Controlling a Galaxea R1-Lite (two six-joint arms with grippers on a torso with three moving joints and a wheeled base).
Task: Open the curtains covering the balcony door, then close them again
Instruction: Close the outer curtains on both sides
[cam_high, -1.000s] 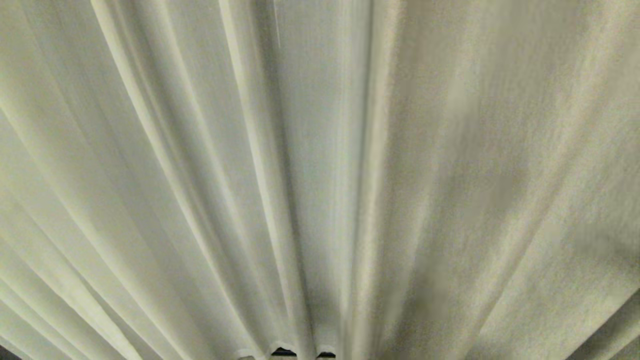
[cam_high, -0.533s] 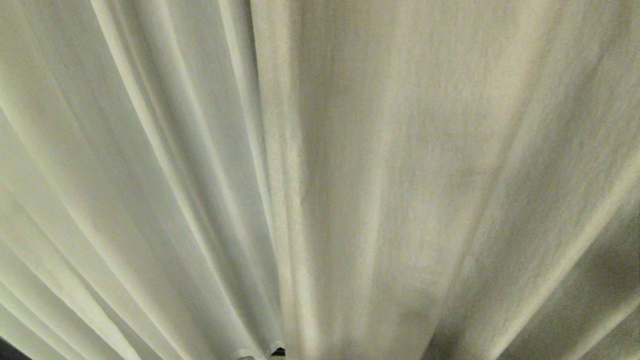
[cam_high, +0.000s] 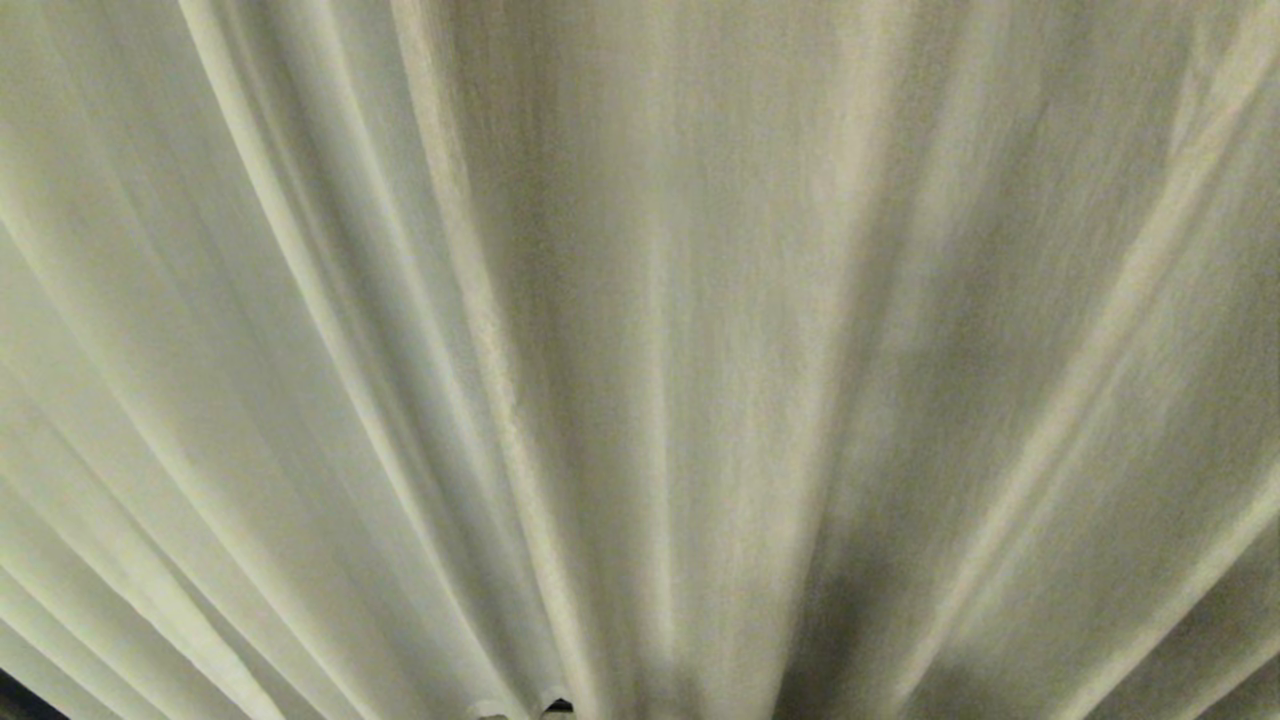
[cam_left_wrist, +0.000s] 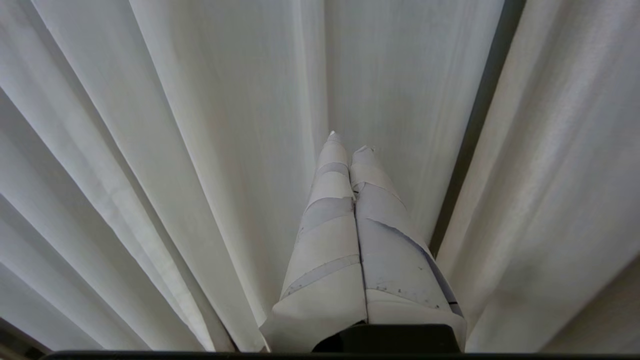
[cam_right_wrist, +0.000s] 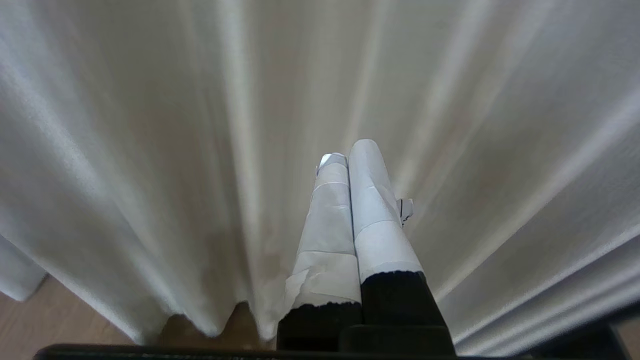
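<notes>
Cream pleated curtains (cam_high: 640, 330) fill the whole head view, drawn shut so that the balcony door behind them is hidden, with only a tiny dark gap at about 6 o'clock under the hems. Neither arm shows in that view. In the wrist views the left gripper (cam_left_wrist: 348, 145) and the right gripper (cam_right_wrist: 350, 152) each point at the fabric with taped fingers pressed together, holding nothing, and wooden floor (cam_right_wrist: 30, 325) shows under the curtain hem near the right one.
</notes>
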